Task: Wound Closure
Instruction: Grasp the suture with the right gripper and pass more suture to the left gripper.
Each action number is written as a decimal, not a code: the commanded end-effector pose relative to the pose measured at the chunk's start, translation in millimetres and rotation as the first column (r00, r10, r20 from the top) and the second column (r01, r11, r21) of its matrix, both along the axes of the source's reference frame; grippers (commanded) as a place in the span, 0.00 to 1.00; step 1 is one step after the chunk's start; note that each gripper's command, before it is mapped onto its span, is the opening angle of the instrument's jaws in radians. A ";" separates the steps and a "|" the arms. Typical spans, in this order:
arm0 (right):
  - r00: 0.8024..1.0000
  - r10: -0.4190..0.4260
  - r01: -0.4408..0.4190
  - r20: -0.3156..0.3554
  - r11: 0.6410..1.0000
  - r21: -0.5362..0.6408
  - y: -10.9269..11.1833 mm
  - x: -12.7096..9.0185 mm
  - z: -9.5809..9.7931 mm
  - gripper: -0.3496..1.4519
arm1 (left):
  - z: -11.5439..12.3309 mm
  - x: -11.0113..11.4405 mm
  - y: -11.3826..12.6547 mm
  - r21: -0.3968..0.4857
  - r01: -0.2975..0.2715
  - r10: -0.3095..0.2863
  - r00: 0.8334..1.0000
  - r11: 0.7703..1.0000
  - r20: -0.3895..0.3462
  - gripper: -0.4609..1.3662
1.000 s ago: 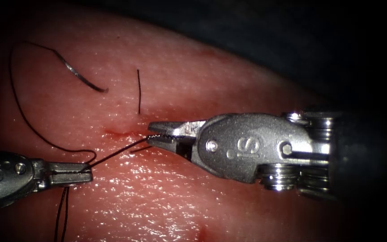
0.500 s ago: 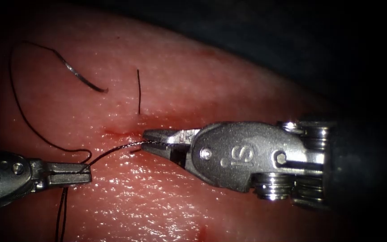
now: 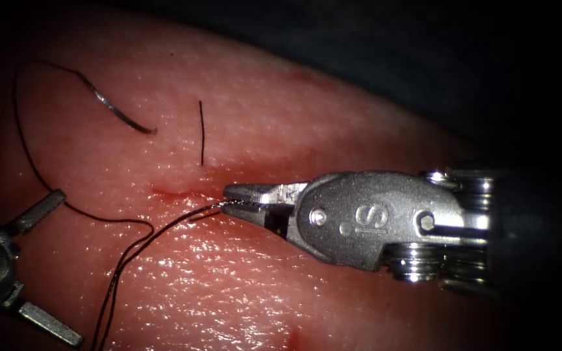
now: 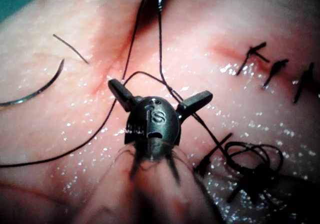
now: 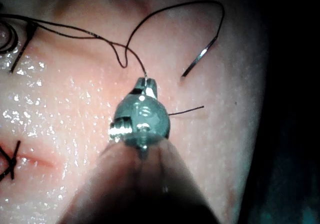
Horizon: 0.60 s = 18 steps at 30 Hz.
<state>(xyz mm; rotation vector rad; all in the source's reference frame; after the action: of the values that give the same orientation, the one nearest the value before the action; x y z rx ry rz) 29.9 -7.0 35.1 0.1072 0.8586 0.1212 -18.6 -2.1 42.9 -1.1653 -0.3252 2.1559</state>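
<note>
We take the cut (image 3: 177, 192) as our landmark. The right tool (image 3: 235, 201) has its tip just right of the cut, with the jaws pressed together on the thread (image 3: 164, 227). We judge this grip is there to keep the strand under control close to where it leaves the tissue (image 3: 242, 286). The left tool (image 3: 47, 266) is well to the left of the cut and below it. Half a second ago its jaws were pinching the same thread; now they are spread wide and hold nothing, and the thread lies slack on the tissue beside them.

The needle (image 3: 115, 112) is free, held by no tool. It lies flat on the tissue above and left of the cut, not in the tissue, and it has not moved since one second ago. We think it is parked there, out of the way of the thread work. A short cut end of thread (image 3: 201, 133) stands just above the cut.

The left wrist view adds what the endoscope view does not give: finished stitches (image 4: 272, 68) further along the wound and a loose tangle of thread (image 4: 250, 159) near them. The right wrist view confirms the right tool (image 5: 146, 86) closed on the strand, with the needle (image 5: 200, 58) lying apart from it.
</note>
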 end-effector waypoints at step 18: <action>0.999 0.036 -0.036 -0.036 0.999 -0.018 0.5 -0.2 -0.7 0.00 | 2.4 -7.4 0.6 -0.047 -0.024 0.023 0.999 0.999 -0.024 0.74</action>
<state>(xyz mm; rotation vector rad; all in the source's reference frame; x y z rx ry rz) 29.7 -6.5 34.3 0.0760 0.8989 0.1453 -26.2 -1.6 45.7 -1.1667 -0.2891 2.2033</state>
